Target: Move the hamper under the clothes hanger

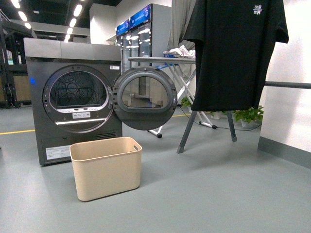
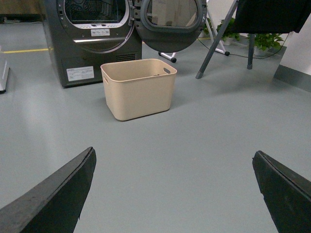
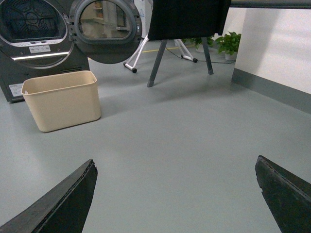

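Beige rounded-corner hamper [image 1: 106,167], upright, before dryer [image 1: 73,97]

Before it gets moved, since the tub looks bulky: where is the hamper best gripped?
Probably the rolled rim of the hamper at its handle cutout, from above: it stands upright and open, and its smooth tapered walls offer little else.

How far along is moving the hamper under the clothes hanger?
Nothing done yet: the hamper sits by the dryer, apart from the clothes hanger. In hand: nothing; left claw and right claw are open, empty. Remaining: grasp hamper, carry it under the hanger.
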Action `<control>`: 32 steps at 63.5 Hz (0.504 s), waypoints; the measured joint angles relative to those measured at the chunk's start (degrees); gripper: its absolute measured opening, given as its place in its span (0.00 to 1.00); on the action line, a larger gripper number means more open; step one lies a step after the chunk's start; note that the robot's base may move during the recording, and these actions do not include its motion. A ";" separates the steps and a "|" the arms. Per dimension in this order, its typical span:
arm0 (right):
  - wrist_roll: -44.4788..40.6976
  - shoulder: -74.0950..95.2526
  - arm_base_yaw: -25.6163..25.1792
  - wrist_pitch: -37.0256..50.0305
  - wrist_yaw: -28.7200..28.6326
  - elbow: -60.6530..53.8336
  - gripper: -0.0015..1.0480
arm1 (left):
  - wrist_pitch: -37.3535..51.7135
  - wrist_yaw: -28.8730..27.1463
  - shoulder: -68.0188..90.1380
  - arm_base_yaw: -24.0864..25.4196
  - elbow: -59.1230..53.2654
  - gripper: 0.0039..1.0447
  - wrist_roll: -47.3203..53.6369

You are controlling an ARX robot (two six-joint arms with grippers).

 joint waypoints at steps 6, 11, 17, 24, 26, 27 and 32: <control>-0.02 0.00 0.00 0.07 0.02 0.02 0.93 | 0.00 0.00 0.00 0.00 0.00 0.94 0.00; 0.00 0.00 0.02 0.02 -0.09 0.02 0.93 | 0.02 -0.07 0.04 0.00 0.00 0.94 0.00; -0.02 0.00 0.00 0.04 -0.15 0.02 0.93 | 0.00 -0.09 0.04 0.00 0.00 0.94 -0.02; -0.02 0.00 0.00 0.02 -0.07 0.00 0.93 | 0.00 -0.04 0.00 0.00 0.00 0.94 -0.02; 0.00 0.00 0.02 0.02 -0.02 0.00 0.93 | 0.00 0.04 0.07 0.00 0.00 0.94 0.00; 0.00 0.00 0.00 0.02 0.02 0.00 0.93 | 0.00 0.00 0.04 0.00 0.00 0.94 0.00; 0.00 0.00 0.00 0.02 0.02 0.00 0.93 | -0.02 0.02 0.02 0.00 0.00 0.94 -0.02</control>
